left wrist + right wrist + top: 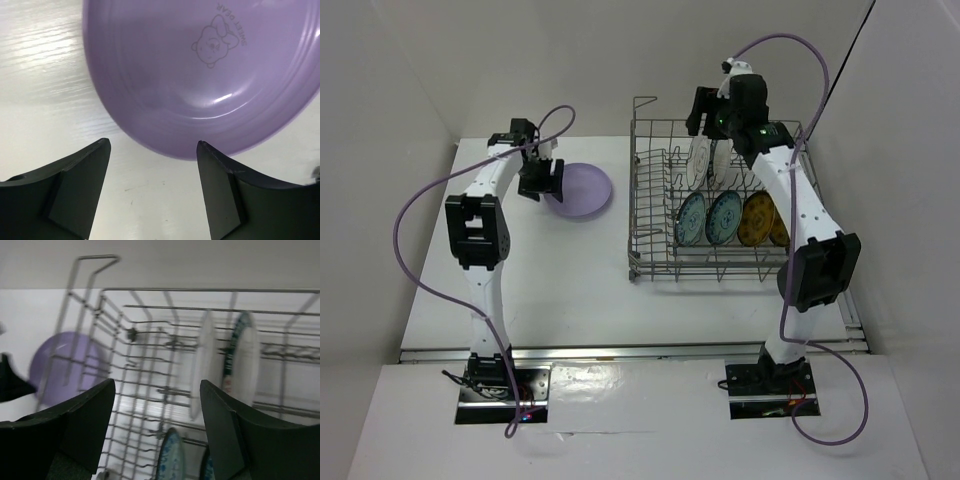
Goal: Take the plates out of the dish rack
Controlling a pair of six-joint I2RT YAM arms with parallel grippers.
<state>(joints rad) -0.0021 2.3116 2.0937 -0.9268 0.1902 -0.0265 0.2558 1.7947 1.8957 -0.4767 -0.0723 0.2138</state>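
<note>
A lavender plate [582, 190] lies flat on the white table left of the dish rack [640, 250]. In the left wrist view the lavender plate [200, 75] lies just beyond my open, empty left gripper [152, 150], apart from the fingertips. My left gripper [546, 188] is at the plate's left edge. Two white plates [700, 160] stand at the rack's back. Two teal plates [708, 218] and two mustard plates [760, 218] stand at its front. My right gripper [702, 122] hovers open and empty above the white plates [205, 360], which show blurred in its wrist view beyond the gripper [156, 385].
The rack's tall wire handle [645, 105] rises at its back left corner. White walls close in the table at the back and on both sides. A teal plate's edge [170, 455] shows below my right fingers.
</note>
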